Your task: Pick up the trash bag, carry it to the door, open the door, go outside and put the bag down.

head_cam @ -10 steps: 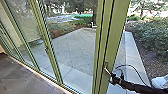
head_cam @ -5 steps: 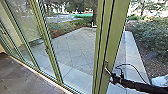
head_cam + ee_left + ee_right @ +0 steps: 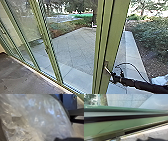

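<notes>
My right gripper [image 3: 113,77] is at the handle [image 3: 107,70] of the green-framed glass door [image 3: 110,45], low on the frame; whether it touches the handle I cannot tell. The same green frame [image 3: 109,127] runs across the right wrist view, close to the camera. A clear, crinkled plastic trash bag [image 3: 37,119] hangs large and near in the left wrist view, with light glinting on its folds. How my left gripper stands on the bag is hidden.
More green-framed glass panels [image 3: 51,60] line the left, above a dark indoor floor [image 3: 22,77]. Beyond the glass lies a paved yard [image 3: 72,50] with bushes [image 3: 152,35] at the right. Something whitish [image 3: 160,80] shows at the lower right edge.
The right forearm sits slightly higher than a second ago, while its tip stays by the handle. The door frame looks unchanged.
</notes>
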Motion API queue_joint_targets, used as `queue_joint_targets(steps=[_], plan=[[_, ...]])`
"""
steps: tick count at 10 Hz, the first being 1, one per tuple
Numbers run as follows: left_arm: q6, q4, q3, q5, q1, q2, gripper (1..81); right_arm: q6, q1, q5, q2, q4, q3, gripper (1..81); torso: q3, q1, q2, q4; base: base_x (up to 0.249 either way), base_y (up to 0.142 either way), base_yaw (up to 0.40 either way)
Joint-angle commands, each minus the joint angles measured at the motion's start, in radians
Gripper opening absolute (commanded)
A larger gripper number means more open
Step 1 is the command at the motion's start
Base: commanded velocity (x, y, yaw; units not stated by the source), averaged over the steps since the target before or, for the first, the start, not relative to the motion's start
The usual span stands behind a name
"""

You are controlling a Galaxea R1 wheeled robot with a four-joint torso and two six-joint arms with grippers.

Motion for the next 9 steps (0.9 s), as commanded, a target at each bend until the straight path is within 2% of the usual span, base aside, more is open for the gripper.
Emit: queue_joint_targets(steps=[1, 9], plan=[[0.002, -0.004, 0.005, 0.075, -0.018, -0.016, 1.0, 0.045, 0.021, -0.285, -0.004, 0.045, -0.064, 81.1, 0.0, 0.0, 0.0, 0.0, 0.0, 0.0, 0.0], [0.002, -0.004, 0.005, 0.075, -0.016, -0.014, 1.0, 0.044, 0.044, -0.285, -0.015, 0.044, -0.067, 81.1, -0.001, 0.0, 0.0, 0.0, 0.0, 0.0, 0.0]])
